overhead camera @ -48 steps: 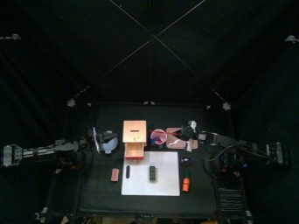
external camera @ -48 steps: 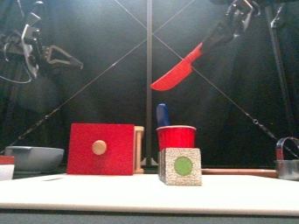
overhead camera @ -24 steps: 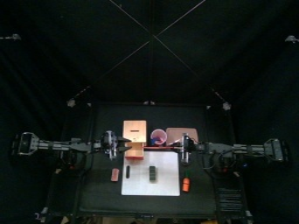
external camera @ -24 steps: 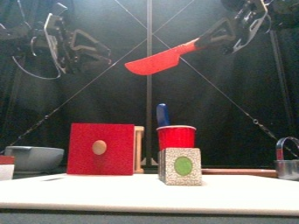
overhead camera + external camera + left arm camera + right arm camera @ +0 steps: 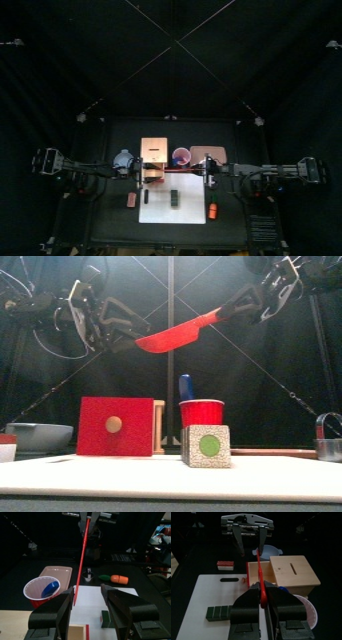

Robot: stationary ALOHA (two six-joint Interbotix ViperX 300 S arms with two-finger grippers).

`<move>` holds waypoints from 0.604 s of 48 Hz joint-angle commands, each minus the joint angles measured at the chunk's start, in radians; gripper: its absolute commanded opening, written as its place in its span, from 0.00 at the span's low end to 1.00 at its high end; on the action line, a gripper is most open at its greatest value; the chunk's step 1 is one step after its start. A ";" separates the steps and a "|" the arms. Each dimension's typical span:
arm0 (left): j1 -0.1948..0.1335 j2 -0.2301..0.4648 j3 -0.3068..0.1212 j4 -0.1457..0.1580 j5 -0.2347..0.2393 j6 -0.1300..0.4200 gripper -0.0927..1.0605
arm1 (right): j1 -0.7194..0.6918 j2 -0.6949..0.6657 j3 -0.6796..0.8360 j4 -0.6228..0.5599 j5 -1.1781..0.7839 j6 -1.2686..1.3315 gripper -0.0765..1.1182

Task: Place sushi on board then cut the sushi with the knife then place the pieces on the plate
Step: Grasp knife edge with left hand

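Observation:
My right gripper [image 5: 246, 302] is shut on the handle of the red knife [image 5: 179, 332] and holds it high above the table, blade nearly level and pointing left. The blade's tip lies between the open jaws of my left gripper [image 5: 118, 326], which do not touch it. In the top view the knife [image 5: 175, 173] spans the gap between the left gripper [image 5: 143, 171] and the right gripper [image 5: 207, 172], over the back edge of the white board [image 5: 191, 212]. The dark green sushi roll [image 5: 174, 198] lies whole on the board. The pink plate [image 5: 210, 153] sits behind the board.
The wooden box [image 5: 154, 154] with its red drawer front [image 5: 114, 426] stands back left, the blue-grey bowl [image 5: 122, 157] beside it. A red cup [image 5: 201, 414] holds the blue knife [image 5: 186, 386]. A red-and-white toy [image 5: 131, 199] lies left of the board, an orange one [image 5: 211, 210] just right of it.
Both arms came in toward the middle. The knife swung from steep to nearly level and moved left. My left gripper opened and now brackets the blade tip.

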 commanded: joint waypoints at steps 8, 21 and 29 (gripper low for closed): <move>0.017 0.054 -0.055 0.000 -0.011 0.005 0.78 | 0.009 -0.005 -0.032 0.003 -0.012 0.000 0.40; 0.028 0.054 -0.072 0.003 -0.011 0.005 0.69 | 0.017 0.000 -0.025 0.005 -0.012 0.000 0.40; 0.021 0.057 -0.063 0.003 -0.011 0.005 0.60 | 0.017 0.003 -0.021 0.005 -0.012 0.000 0.40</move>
